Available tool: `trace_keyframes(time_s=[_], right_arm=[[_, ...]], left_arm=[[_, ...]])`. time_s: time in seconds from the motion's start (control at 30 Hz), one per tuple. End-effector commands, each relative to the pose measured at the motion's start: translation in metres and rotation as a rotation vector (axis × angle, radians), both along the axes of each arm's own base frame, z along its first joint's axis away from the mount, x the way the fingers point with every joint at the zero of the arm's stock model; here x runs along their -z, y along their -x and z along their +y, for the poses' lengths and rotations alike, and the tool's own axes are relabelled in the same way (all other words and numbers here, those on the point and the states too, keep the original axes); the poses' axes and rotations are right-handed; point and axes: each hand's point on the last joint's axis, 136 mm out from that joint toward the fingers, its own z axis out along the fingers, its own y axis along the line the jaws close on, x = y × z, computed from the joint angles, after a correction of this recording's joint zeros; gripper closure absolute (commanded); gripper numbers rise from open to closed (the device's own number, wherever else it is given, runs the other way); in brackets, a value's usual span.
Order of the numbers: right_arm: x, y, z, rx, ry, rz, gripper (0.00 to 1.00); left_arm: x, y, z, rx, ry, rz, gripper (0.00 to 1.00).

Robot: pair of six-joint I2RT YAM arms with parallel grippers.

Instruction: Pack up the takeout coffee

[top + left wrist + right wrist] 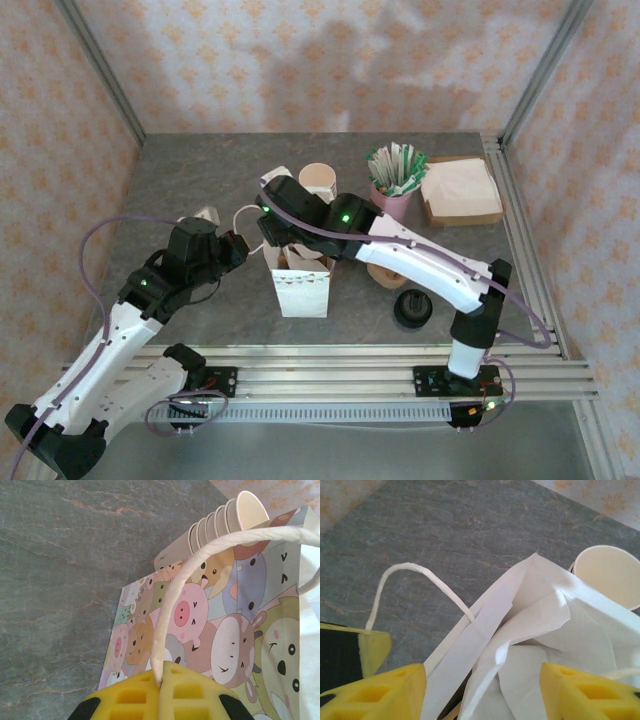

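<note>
A white paper bag (303,288) stands upright mid-table, and its side (220,630) is printed with cartoon animals. My left gripper (161,682) is shut on the bag's white cord handle (172,595), seen from above at the bag's left (238,248). My right gripper (278,245) hovers over the bag's mouth. Its yellow fingers (395,692) stand wide apart and open (482,692), with only crumpled white bag paper (535,630) between them. The takeout coffee is hidden.
A stack of lidless cream cups (318,180) stands just behind the bag. A pink cup of packets (395,185) and a tray of napkins (460,190) sit at the back right. Black lids (412,308) and a tan round object (385,275) lie under the right arm.
</note>
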Motion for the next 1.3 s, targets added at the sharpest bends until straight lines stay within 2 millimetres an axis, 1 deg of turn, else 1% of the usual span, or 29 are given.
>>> trace_keyframes(time_s=[0.0,0.1,0.2,0.23,0.3,0.33,0.43,0.47,0.5,0.53,0.6,0.67,0.7,0.77,0.8,0.83,1.0,1.17,1.27], right_arm=[[-0.064,0.003,-0.017,0.018,-0.144,-0.111,0.31],[-0.088,0.004,-0.023,0.031,-0.192,-0.138,0.3],[-0.105,0.007,-0.03,0.045,-0.238,-0.133,0.31],[-0.109,0.01,-0.032,0.041,-0.25,-0.126,0.33],[-0.117,0.016,-0.039,0.044,-0.264,-0.116,0.43],[-0.121,0.018,-0.044,0.051,-0.268,-0.113,0.47],[-0.13,0.022,-0.065,0.094,-0.263,-0.114,0.52],[-0.131,0.024,-0.07,0.099,-0.27,-0.108,0.59],[-0.132,0.028,-0.069,0.081,-0.286,-0.095,0.64],[-0.131,0.034,-0.062,0.046,-0.309,-0.071,0.67],[-0.124,0.05,-0.04,-0.047,-0.323,-0.025,0.67],[-0.114,0.064,-0.02,-0.109,-0.27,-0.012,0.62],[-0.105,0.068,-0.012,-0.124,-0.226,-0.002,0.6],[-0.087,0.07,-0.002,-0.126,-0.151,0.036,0.62],[-0.076,0.068,-0.001,-0.109,-0.11,0.052,0.65],[-0.066,0.066,0.0,-0.094,-0.071,0.065,0.66],[-0.023,0.064,0.0,-0.058,0.061,0.13,0.64],[0.009,0.061,-0.006,-0.012,0.148,0.154,0.63],[0.029,0.054,-0.013,0.035,0.188,0.171,0.63]], left_arm=[[0.001,-0.001,0.001,0.001,-0.021,-0.006,1.0],[0.001,-0.001,0.001,-0.001,-0.023,-0.005,1.0],[0.001,-0.001,0.001,-0.002,-0.022,-0.006,1.0],[0.0,-0.002,0.001,-0.002,-0.021,-0.008,1.0],[-0.001,-0.002,0.001,-0.002,-0.018,-0.013,1.0],[-0.002,-0.002,0.0,-0.001,-0.017,-0.014,1.0],[-0.004,-0.002,0.0,0.003,-0.018,-0.017,1.0],[-0.004,-0.002,0.0,0.004,-0.019,-0.017,1.0],[-0.006,-0.001,0.0,0.004,-0.019,-0.019,1.0],[-0.006,-0.002,0.001,0.001,-0.022,-0.021,1.0],[-0.01,-0.002,0.002,-0.002,-0.018,-0.029,1.0],[-0.013,-0.002,0.001,-0.001,-0.012,-0.037,1.0],[-0.015,-0.002,0.001,-0.002,-0.011,-0.038,1.0],[-0.018,-0.002,0.001,0.0,-0.006,-0.044,1.0],[-0.02,-0.002,0.001,0.0,-0.003,-0.047,1.0],[-0.021,-0.001,0.001,0.002,-0.001,-0.049,1.0],[-0.026,0.001,0.002,0.002,-0.003,-0.058,1.0],[-0.028,0.0,0.002,-0.001,0.004,-0.063,1.0],[-0.028,0.001,0.002,0.003,0.002,-0.061,1.0]])
